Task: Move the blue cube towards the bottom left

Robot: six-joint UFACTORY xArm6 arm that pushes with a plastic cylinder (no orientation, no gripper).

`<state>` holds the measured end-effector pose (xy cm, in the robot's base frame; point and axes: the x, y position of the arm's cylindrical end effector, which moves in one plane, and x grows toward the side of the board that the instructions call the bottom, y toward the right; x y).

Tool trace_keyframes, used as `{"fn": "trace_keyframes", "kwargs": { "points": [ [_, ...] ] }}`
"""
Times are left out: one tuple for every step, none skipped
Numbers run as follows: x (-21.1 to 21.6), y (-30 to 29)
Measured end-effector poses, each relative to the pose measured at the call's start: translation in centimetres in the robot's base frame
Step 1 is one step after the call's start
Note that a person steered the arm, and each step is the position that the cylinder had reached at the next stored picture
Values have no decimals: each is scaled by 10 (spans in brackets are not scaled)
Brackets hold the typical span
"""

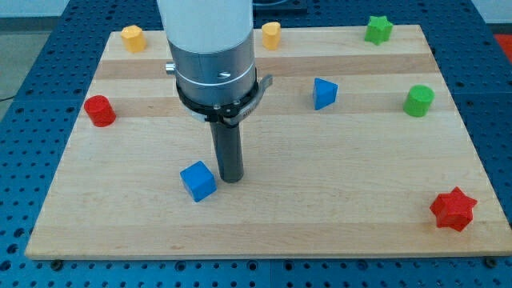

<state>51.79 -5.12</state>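
The blue cube (198, 181) sits on the wooden board (320, 216), left of centre and toward the view's bottom. My tip (231, 179) rests on the board just to the right of the cube, a small gap apart or barely touching its right side. The rod rises straight up into the arm's grey and white body (212, 56), which hides part of the board's top.
A blue triangular block (324, 93) lies right of centre. A red cylinder (100, 110) is at the left edge. Two yellow blocks (132, 38) (271, 34) sit at the top. A green star (378, 30), a green cylinder (418, 101) and a red star (454, 209) are on the right.
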Motion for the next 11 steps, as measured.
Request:
{"fn": "trace_keyframes", "kwargs": {
  "points": [
    [7,0],
    [9,0],
    [14,0],
    [25,-17],
    [26,-36],
    [8,-41],
    [-10,-53],
    [10,-62],
    [27,-62],
    [27,-83],
    [27,-105]
  ]
}}
